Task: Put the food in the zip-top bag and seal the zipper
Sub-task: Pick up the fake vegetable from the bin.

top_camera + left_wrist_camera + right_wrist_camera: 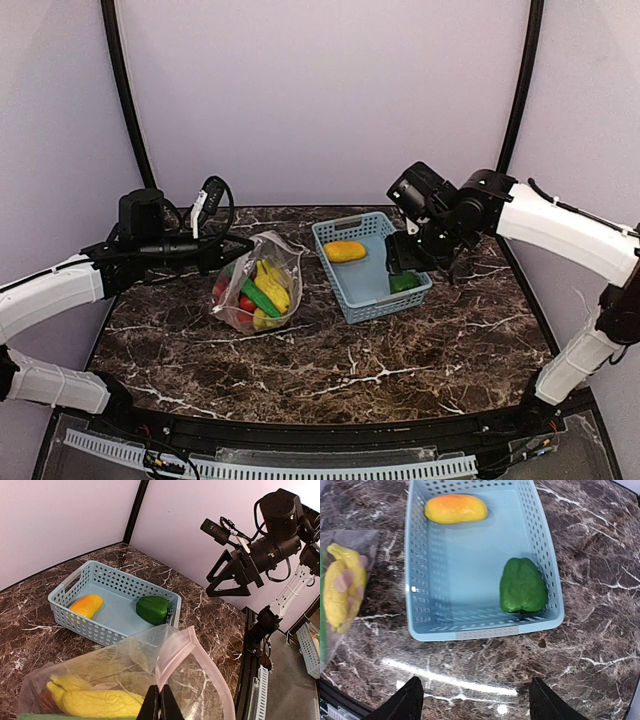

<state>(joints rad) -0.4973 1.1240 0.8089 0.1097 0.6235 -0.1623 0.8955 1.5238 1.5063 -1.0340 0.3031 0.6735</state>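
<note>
Overhead, the left pincer (pixel 222 250) is clamped on the rim of the bag (pixel 283 258), which rests on the surface (pixel 330 370) holding bananas (pixel 272 288); the right pincer (pixel 405 262) hangs by the basket (pixel 375 305); from the left wrist, shut fingers (pixel 160 706) pinch the zipper (pixel 172 652); from the right wrist, the fingers (pixel 405 700) stand apart, empty, beside the basket's end; an orange piece (pixel 455 508) and a green piece (pixel 521 585) lie inside.

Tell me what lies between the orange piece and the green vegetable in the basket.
Only the bare floor of the basket separates the orange piece from the green vegetable, clearest in the right wrist view.
</note>
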